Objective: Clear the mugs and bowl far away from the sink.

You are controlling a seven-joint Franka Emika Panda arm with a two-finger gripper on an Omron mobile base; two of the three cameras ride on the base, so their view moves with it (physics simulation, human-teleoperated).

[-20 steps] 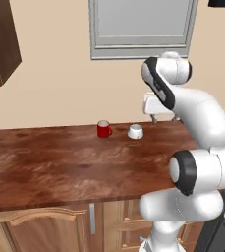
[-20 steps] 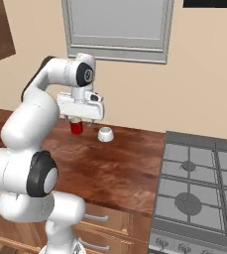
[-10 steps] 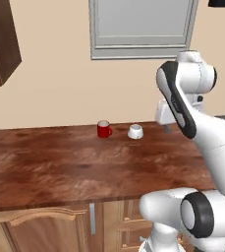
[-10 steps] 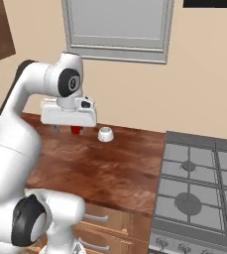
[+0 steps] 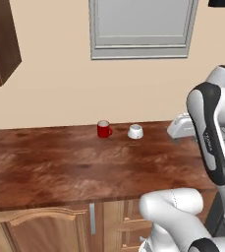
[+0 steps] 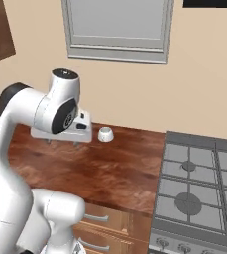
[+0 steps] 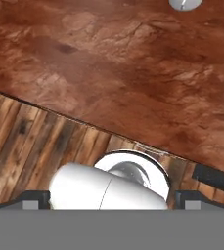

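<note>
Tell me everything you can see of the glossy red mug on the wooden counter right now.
The glossy red mug is small and round, shiny like glazed ceramic, with a pale inside showing at its open rim. It stands upright, mouth up, with a small handle on its right side in the left base view. It sits on the dark brown wooden counter near the beige back wall, left of a small white mug, with a clear gap between them. Nothing touches it but the counter.
</note>
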